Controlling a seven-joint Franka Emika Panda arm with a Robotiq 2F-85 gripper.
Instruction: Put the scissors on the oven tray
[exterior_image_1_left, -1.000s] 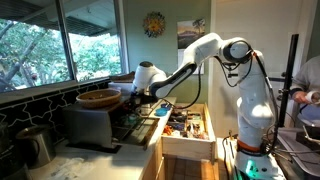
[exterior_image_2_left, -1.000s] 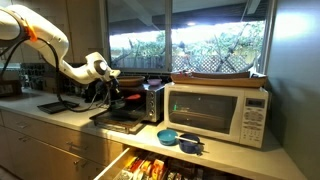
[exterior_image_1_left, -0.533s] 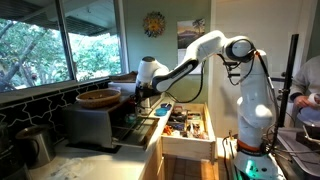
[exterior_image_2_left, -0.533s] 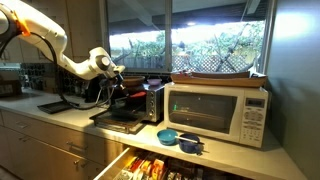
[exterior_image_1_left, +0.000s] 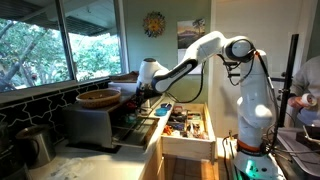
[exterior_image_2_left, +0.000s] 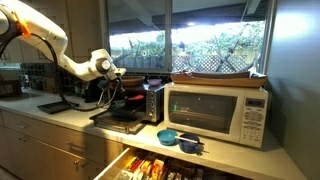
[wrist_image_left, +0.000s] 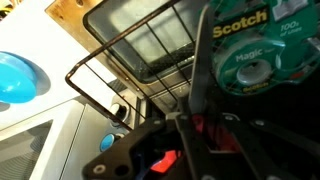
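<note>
gripper (exterior_image_2_left: 111, 92) hangs over the tray (exterior_image_2_left: 120, 120), and it looks clamped on the scissors (wrist_image_left: 166, 158). we catch blurred red handle bits between the dark fingers in the wrist view. scissors are up in the air, clear of the tray. the tray lies flat near the front edge of the counter (exterior_image_2_left: 75, 118), just beside the toaster oven (exterior_image_2_left: 153, 100). brown bowl (exterior_image_1_left: 100, 98) sits on top of that oven. tape roll (wrist_image_left: 240, 55) fills the wrist view's upper right, with a blue bowl (wrist_image_left: 15, 78) at its left edge.
</note>
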